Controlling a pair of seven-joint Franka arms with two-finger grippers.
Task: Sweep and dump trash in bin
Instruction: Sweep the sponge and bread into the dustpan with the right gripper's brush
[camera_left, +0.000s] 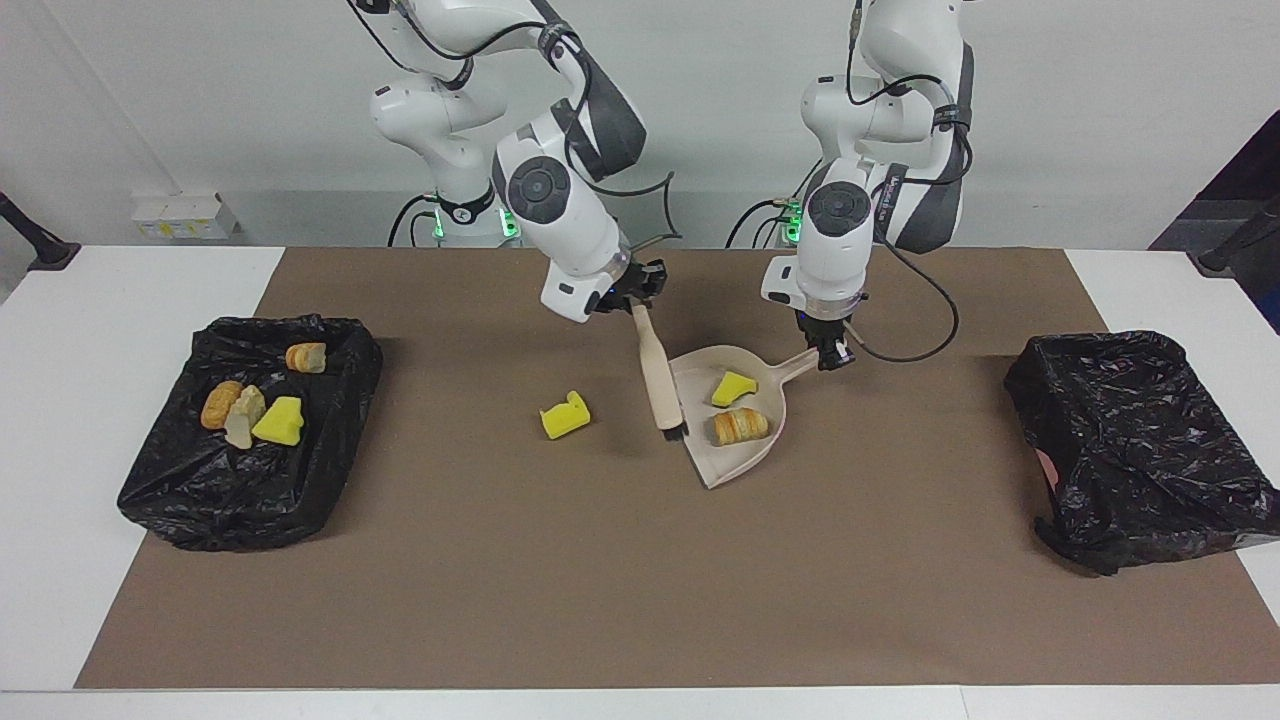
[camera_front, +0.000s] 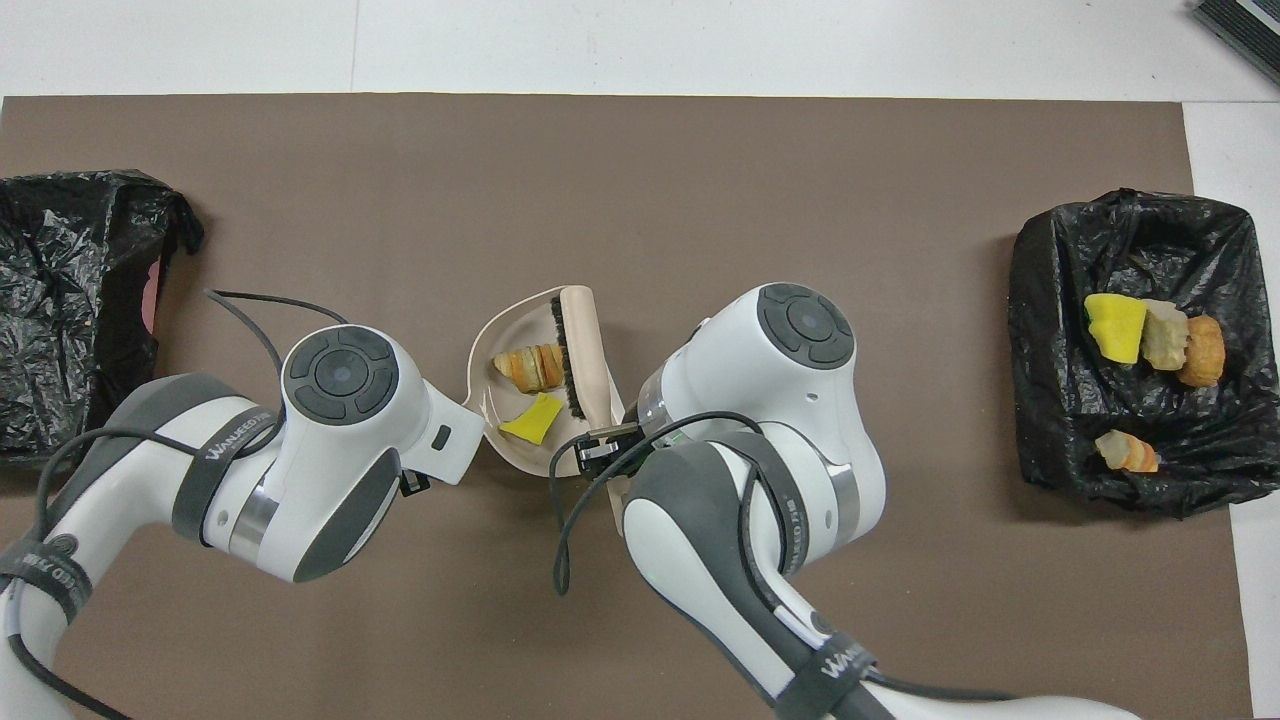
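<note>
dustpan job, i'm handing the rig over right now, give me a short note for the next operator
Left hand: shut on the dustpan handle; pan rests mid-mat.
Right hand: shut on the brush, bristles at the pan's mouth.
Done: a yellow sponge piece and a bread lump lie in the pan. Four scraps sit in the black bin at the right arm's end.
Left: one yellow sponge scrap lies on the mat beside the pan, toward the right arm's end; sweep it in, then dump the pan. The other bin at the left arm's end shows no scraps.
</note>
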